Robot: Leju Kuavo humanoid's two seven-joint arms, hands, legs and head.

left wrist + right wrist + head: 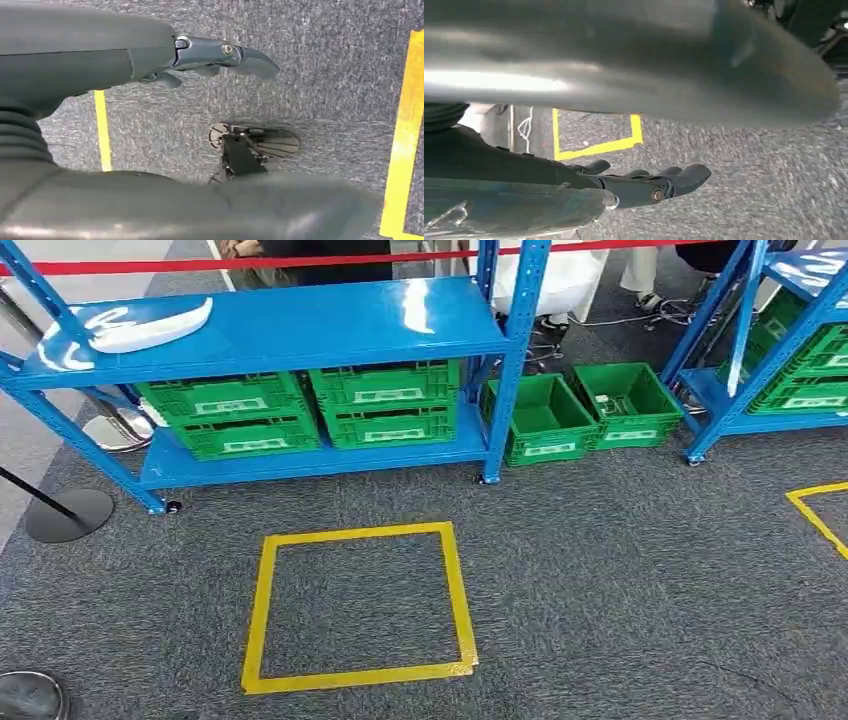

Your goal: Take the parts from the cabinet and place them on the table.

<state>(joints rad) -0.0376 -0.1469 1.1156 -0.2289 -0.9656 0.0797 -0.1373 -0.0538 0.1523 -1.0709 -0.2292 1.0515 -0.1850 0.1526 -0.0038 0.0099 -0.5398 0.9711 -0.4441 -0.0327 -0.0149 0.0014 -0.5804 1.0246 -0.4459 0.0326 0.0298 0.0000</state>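
A blue shelf rack (300, 335) stands ahead with a white curved part (150, 328) lying on its top shelf at the left. Green crates (385, 405) fill the lower shelf. My left hand (220, 55) hangs over the grey carpet with its fingers stretched out and nothing in it. My right hand (649, 182) also hangs over the carpet, fingers extended and empty.
Two open green crates (585, 410) sit on the floor right of the rack, one holding small parts. A second blue rack (770, 350) with green crates stands at the right. A yellow taped square (358, 605) marks the carpet. A stanchion base (70, 515) is at left, red barrier tape behind.
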